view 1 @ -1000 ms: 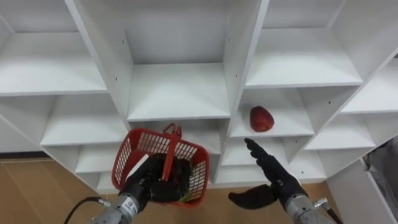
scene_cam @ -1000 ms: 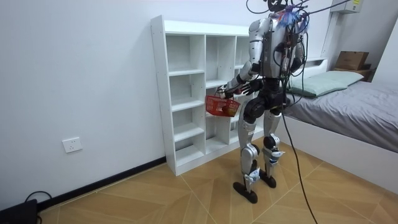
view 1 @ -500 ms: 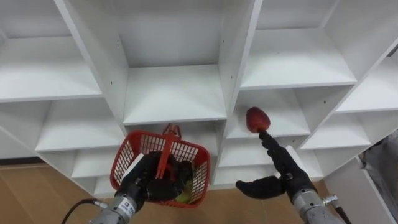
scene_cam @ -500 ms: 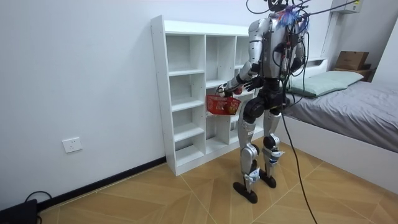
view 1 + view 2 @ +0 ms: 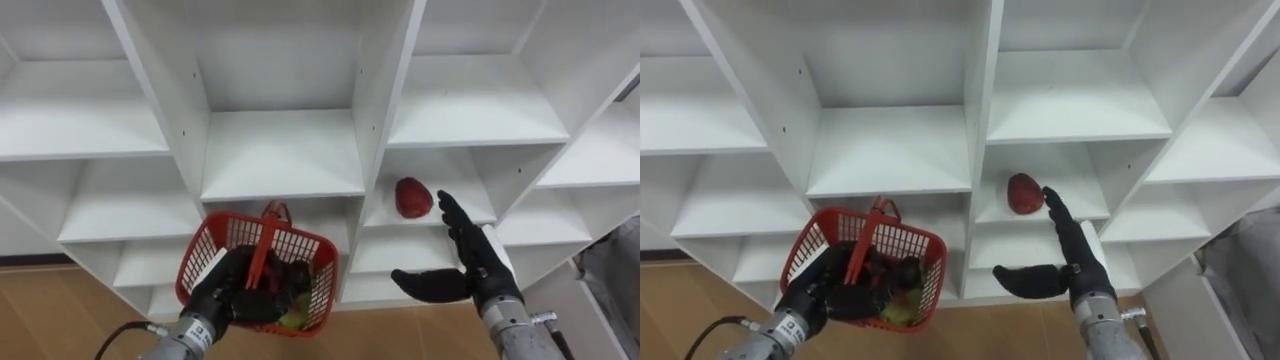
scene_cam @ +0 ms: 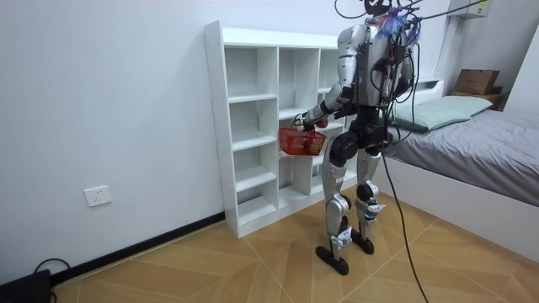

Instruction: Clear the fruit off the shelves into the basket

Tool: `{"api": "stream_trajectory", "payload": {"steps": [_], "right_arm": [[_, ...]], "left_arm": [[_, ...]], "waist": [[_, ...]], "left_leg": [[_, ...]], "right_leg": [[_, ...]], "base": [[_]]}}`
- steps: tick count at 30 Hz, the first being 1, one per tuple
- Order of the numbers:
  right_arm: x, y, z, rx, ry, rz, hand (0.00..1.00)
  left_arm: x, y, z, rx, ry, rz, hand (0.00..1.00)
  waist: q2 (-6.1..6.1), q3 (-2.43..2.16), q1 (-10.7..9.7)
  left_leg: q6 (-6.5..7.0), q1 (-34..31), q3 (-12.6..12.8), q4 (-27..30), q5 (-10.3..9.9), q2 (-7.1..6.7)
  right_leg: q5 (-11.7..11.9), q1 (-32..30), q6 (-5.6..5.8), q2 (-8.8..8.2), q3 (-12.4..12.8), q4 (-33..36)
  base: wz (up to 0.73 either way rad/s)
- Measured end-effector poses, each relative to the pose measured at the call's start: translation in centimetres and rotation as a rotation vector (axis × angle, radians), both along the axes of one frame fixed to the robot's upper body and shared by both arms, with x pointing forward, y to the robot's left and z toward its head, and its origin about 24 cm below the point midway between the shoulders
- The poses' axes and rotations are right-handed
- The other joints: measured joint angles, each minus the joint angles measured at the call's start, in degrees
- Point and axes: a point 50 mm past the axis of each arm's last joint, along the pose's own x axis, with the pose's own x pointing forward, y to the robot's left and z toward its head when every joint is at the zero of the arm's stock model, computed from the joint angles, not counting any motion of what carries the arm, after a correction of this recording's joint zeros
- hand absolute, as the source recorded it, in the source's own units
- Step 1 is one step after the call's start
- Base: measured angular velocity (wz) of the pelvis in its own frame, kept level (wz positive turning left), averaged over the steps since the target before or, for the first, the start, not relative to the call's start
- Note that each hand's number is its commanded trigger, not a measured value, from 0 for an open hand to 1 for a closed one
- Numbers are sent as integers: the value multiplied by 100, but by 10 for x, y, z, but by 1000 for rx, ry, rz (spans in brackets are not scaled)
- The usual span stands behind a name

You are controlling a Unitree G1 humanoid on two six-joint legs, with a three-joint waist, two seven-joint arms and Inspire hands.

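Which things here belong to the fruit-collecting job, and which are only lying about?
Job: red fruit; white shelf unit holding it; red basket held by the left hand; open right hand beside the fruit.
Lying about: bed; cardboard box; wall socket.

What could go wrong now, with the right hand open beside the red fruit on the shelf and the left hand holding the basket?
1. The right hand is open, fingers straight, beside the red fruit; a nudge might roll it deeper along the shelf instead of into the palm.
2. The red basket, held by the left hand, looks tilted with things inside; more tilt could spill them.
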Motion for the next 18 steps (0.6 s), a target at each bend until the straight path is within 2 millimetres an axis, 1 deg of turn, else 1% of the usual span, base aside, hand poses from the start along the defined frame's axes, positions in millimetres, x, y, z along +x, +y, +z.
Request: {"api": "stream_trajectory", "payload": {"steps": [3,6,8,12,14,16,17,18], "right_arm": [[6,-6,-1,-13,5,-25,0],[13,-19,-5,-36,22,-91,0],[20,-25,-2,-30,9,-128,0],[28,-27,0,-14,-1,-159,0],[31,-29,2,4,-13,-194,0],[37,-31,1,-7,-11,-207,0],[40,-34,1,-18,-7,-226,0],[41,-35,1,-23,-9,-235,0]], "left_arm": [[-4,1,-2,0,13,2,100],[-4,1,-2,-5,13,-6,100],[-3,2,0,-3,5,-8,100],[0,1,6,-6,-23,-18,100],[2,0,9,-9,-39,-22,100],[4,1,10,-8,-45,-18,100],[7,2,12,-7,-53,-15,100],[8,2,12,-6,-58,-14,100]], "waist": [[18,10,-5],[31,9,-4],[39,8,5],[32,7,4],[13,9,44],[-26,27,75],[-66,50,110],[-83,57,126]], "left_leg": [[1,-21,-9,13,-1,0],[3,-146,-37,60,-2,-3],[2,-328,-80,144,-1,1],[0,-518,-159,247,0,-1],[0,-644,-171,333,0,-4],[1,-760,-184,423,-1,-5],[1,-832,-200,458,0,-4],[1,-878,-217,474,0,-4]], "right_leg": [[0,-13,-1,-5,-8,2],[-7,-133,-11,-23,-62,76],[-20,-298,-27,-33,-109,149],[-41,-448,-53,-61,-215,235],[-60,-568,-55,-77,-240,297],[-66,-648,-61,-82,-239,356],[-72,-719,-66,-86,-253,401],[-72,-758,-67,-87,-266,416]], "base": [[1],[6],[7],[10],[6],[2],[7],[11]]}}
